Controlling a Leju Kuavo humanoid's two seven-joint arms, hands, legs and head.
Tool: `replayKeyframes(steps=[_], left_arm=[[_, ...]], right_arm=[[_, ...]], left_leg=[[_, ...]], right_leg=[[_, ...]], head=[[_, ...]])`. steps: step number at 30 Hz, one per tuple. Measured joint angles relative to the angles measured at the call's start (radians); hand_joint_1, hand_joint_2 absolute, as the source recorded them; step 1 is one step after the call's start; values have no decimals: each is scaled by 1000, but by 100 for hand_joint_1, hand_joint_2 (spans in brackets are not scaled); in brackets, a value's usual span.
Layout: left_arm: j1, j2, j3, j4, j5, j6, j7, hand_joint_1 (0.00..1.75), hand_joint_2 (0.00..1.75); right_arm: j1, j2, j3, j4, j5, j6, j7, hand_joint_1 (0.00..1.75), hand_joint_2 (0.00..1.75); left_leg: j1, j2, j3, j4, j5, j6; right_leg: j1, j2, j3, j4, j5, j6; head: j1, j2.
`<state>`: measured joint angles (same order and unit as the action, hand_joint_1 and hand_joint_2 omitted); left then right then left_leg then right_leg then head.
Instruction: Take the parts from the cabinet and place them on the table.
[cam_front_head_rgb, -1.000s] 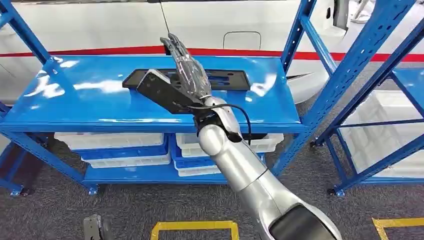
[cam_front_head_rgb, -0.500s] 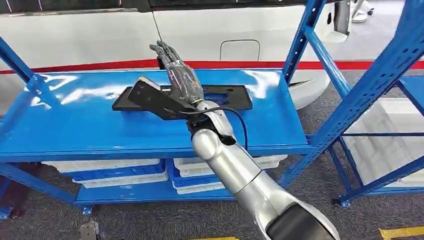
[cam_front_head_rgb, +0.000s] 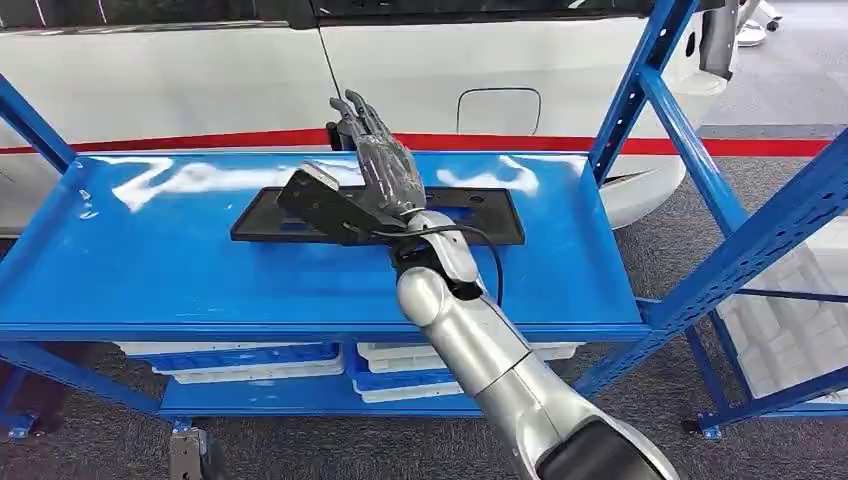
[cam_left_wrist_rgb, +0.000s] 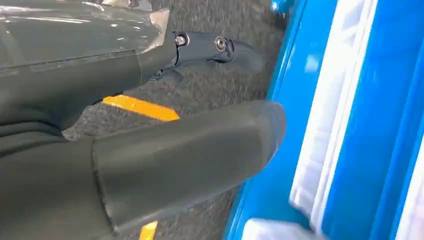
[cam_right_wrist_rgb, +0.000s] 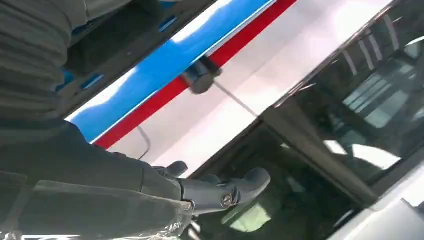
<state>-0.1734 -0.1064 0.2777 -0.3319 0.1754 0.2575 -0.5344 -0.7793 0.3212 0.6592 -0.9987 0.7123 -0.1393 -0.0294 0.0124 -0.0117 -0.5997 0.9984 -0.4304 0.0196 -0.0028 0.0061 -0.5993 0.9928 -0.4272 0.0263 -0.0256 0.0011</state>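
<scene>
White bins (cam_front_head_rgb: 455, 358) are sitting on the lower level of the blue shelf (cam_front_head_rgb: 150, 270), stacked with blue ones between them; what they are holding cannot be made out.

On the top level, a long flat black plate (cam_front_head_rgb: 470, 212) with slots cut through it is lying across the middle of the shelf, toward 12 o'clock from the robot. A device mounted on the right wrist, a flat dark panel with a pale strip at its far corner, is tilting above the plate's left half.

The right hand (cam_front_head_rgb: 380, 165) is reaching over the shelf from 6 o'clock on a silver arm (cam_front_head_rgb: 480, 345), fingers (cam_front_head_rgb: 352, 108) stretching straight toward 12 o'clock. The tilted panel is fixed to the wrist on the thumb side of the hand, and the hand is open and empty.

In the left wrist view, the left hand (cam_left_wrist_rgb: 150, 115) is hanging beside the shelf's edge, above grey carpet (cam_left_wrist_rgb: 210, 90) with a yellow line (cam_left_wrist_rgb: 140, 107). Its thumb and fingers are spreading apart, holding nothing.

Behind the shelf, a white car (cam_front_head_rgb: 200, 90) with a red stripe is standing.
</scene>
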Motion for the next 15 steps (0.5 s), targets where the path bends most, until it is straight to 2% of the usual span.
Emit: replayKeyframes(steps=[7,15], left_arm=[[-28,-12,-32,0,-40,3,28,0,0],[-42,-24,-54,0,-51,7,48,0,0]], right_arm=[[70,-34,-40,-6,66,-17,10,0,175],[145,-64,-22,6,195,-11,55,0,175]], left_leg=[[1,9,9,-13,-1,-3],[1,9,10,-15,-3,-12]], right_leg=[[3,9,0,0,-4,-6],[3,10,0,1,-5,-8]], head=[[0,0],[0,0]])
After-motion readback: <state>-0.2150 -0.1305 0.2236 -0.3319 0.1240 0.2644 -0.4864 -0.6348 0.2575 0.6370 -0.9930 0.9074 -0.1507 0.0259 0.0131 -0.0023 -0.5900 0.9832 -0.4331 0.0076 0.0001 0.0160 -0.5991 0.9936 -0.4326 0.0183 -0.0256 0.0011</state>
